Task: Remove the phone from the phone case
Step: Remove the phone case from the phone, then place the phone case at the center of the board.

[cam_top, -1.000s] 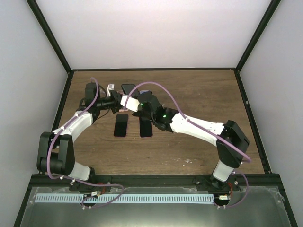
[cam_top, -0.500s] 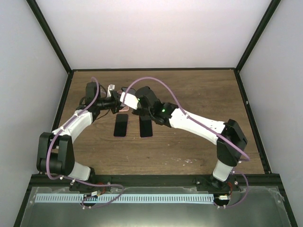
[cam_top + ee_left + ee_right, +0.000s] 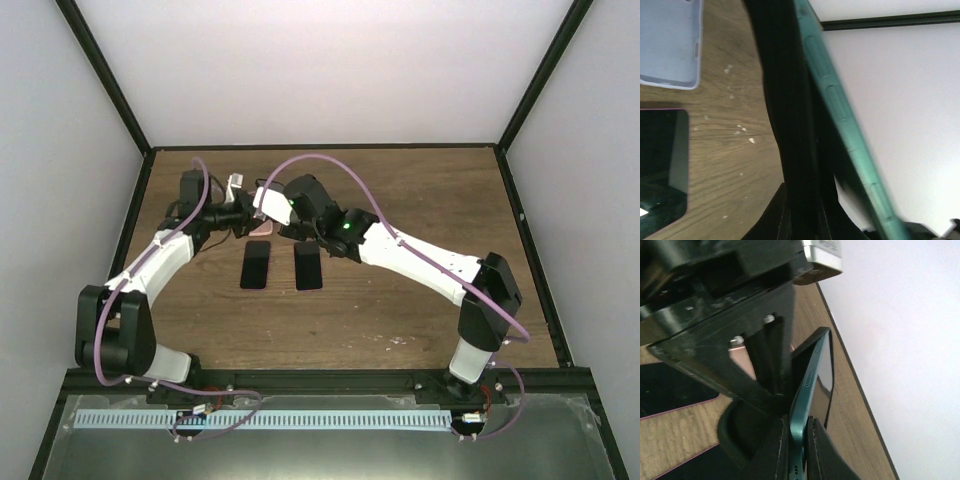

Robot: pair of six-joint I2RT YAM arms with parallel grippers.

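Note:
The teal-edged phone is held on edge above the table's back left, with the glossy phone (image 3: 826, 375) screen showing beside its rim. My right gripper (image 3: 801, 440) is shut on the phone's rim. My left gripper (image 3: 802, 200) is shut on the black phone case, and the teal phone edge (image 3: 840, 110) slants away to its right. From above, the left gripper (image 3: 250, 212) and right gripper (image 3: 272, 215) meet tip to tip, and the held object is mostly hidden.
Two black phones (image 3: 256, 265) (image 3: 307, 267) lie flat side by side just in front of the grippers. A light blue case (image 3: 670, 40) and a black phone with a pink rim (image 3: 660, 160) lie below the left wrist. The back wall is close behind.
The right arm has moved up slightly, and its jaws have closed on the teal rim. The left arm has barely moved.

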